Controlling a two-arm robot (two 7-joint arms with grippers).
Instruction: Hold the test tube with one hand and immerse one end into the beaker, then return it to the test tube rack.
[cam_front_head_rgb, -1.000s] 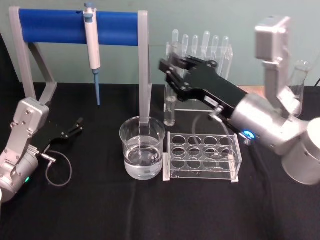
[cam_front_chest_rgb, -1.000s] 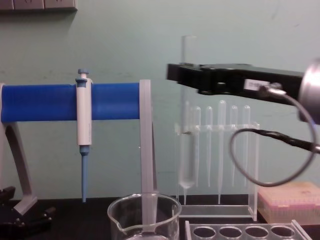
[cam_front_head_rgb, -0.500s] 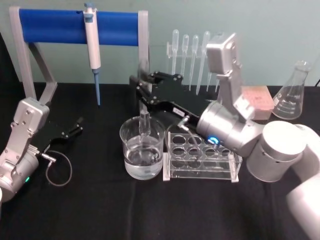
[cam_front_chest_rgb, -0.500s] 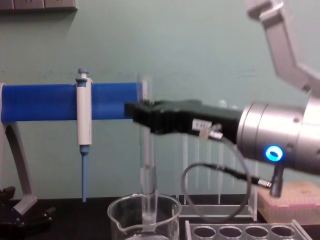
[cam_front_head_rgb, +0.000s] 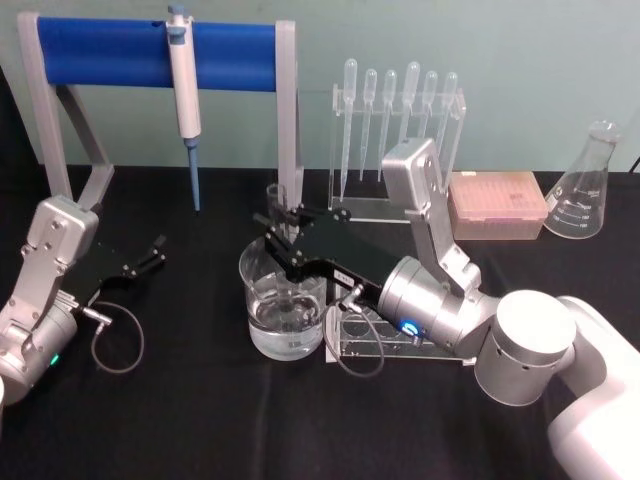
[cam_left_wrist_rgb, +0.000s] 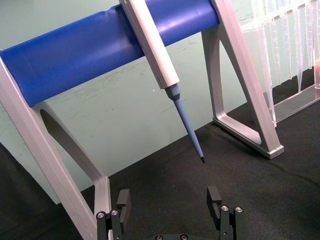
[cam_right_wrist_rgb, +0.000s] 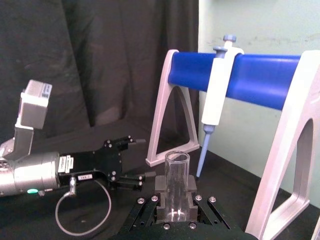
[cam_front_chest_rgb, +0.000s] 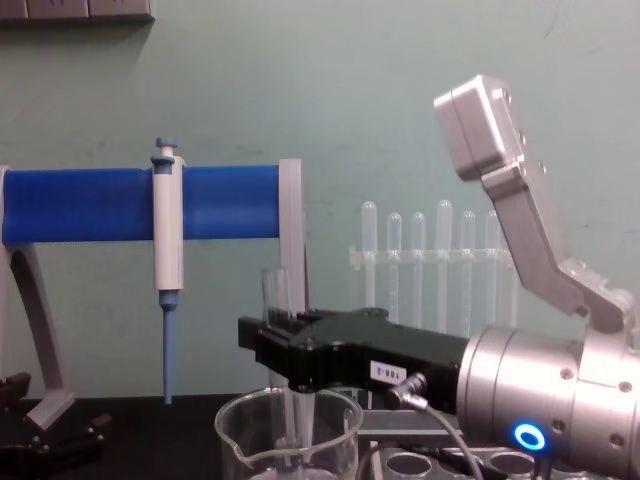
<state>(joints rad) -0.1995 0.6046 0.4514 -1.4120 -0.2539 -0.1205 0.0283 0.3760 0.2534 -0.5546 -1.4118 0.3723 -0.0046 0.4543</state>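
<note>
Black flat-jawed right claw (cam_front_head_rgb: 275, 237), on a silver wrist with a blue ring light, reaches in from the table's right side and is clamped on the clear round-bottomed glass test tube (cam_front_head_rgb: 277, 203) around mid-length. Tube upright, open rim up. Its lower end hangs inside the wide clear glass beaker (cam_front_head_rgb: 258, 312), which holds some water and stands near the middle of the black cloth table (cam_front_head_rgb: 200, 420). Chest view: test tube (cam_front_chest_rgb: 276, 290) passes below the beaker (cam_front_chest_rgb: 235, 425) rim; cannot tell whether the tip meets the water. Clear acrylic test tube rack (cam_front_head_rgb: 335, 345) sits just beside the beaker, toward the right edge. Idle left claw (cam_front_head_rgb: 150, 252) is parked near the left edge, jaws apart, empty. Judgement: immersion step in hand. Next move calls for a straight lift clear of the rim, then a short shift right and a plumb descent into a rack hole.
</note>
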